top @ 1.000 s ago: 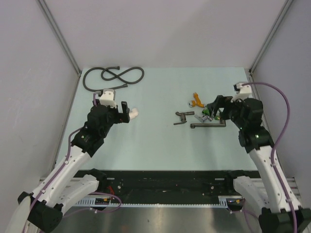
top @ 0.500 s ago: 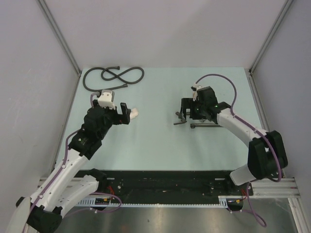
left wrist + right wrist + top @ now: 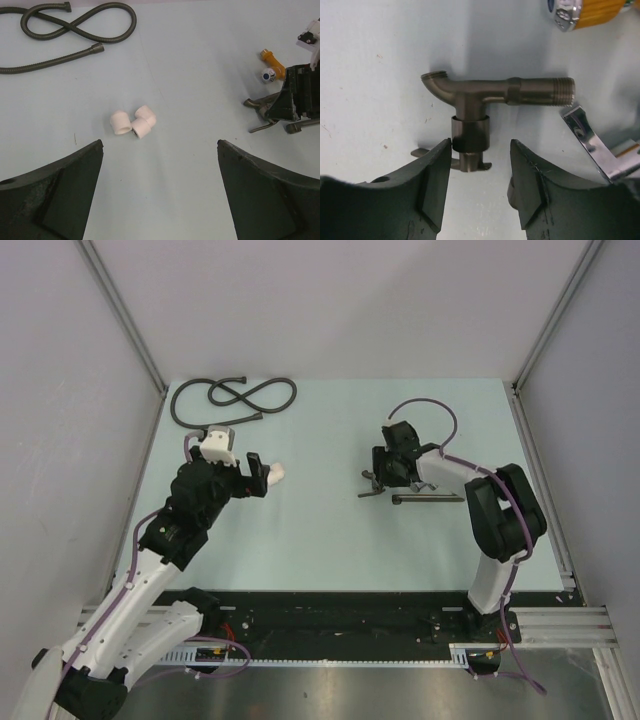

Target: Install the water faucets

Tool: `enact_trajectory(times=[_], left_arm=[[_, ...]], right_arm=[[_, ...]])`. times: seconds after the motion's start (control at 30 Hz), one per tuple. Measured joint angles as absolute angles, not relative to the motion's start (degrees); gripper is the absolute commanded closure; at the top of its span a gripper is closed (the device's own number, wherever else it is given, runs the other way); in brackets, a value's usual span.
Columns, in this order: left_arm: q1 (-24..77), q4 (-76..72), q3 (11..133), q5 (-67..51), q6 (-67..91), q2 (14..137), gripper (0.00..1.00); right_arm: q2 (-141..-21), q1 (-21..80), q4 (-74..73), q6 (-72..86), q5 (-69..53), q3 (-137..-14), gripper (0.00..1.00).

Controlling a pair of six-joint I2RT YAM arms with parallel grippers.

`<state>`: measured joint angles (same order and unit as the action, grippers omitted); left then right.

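Note:
The short water faucet (image 3: 470, 95) lies flat on the pale table, its lever handle pointing left. The jaws straddle its round valve body. The left finger (image 3: 437, 170) touches the body, and a gap shows at the other finger, so the gripper is still closing. From above, this faucet (image 3: 371, 481) sits left of my right gripper (image 3: 388, 476), and the long-pipe faucet (image 3: 430, 498) lies just in front. My left gripper (image 3: 160, 145) hangs wide open and empty, short of the white fittings (image 3: 132, 123).
A coiled dark hose (image 3: 232, 398) lies at the back left. An orange-and-chrome part (image 3: 272, 59) and a shiny chrome piece (image 3: 585, 145) lie close to the faucets. White fittings (image 3: 277, 472) rest by my left gripper (image 3: 258, 475).
My right arm has swung in from the right side onto the short faucet, and its jaws have narrowed around the valve body. The left arm has hardly moved.

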<state>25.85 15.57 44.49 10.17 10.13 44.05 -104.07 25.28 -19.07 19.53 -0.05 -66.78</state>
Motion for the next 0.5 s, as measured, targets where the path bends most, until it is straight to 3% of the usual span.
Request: enact_trajectory(times=[0.33,0.5], left_arm=[[25.8,15.6,44.5,9.8,10.2,44.1,0.0],[25.8,15.6,44.5,9.3,10.2,44.5,0.0]], right_arm=[[-108.2,26.5,-15.8,19.4,0.0,-68.3,0.55],[-108.4,27.0,-15.6,17.7,0.0,-68.5,0.71]])
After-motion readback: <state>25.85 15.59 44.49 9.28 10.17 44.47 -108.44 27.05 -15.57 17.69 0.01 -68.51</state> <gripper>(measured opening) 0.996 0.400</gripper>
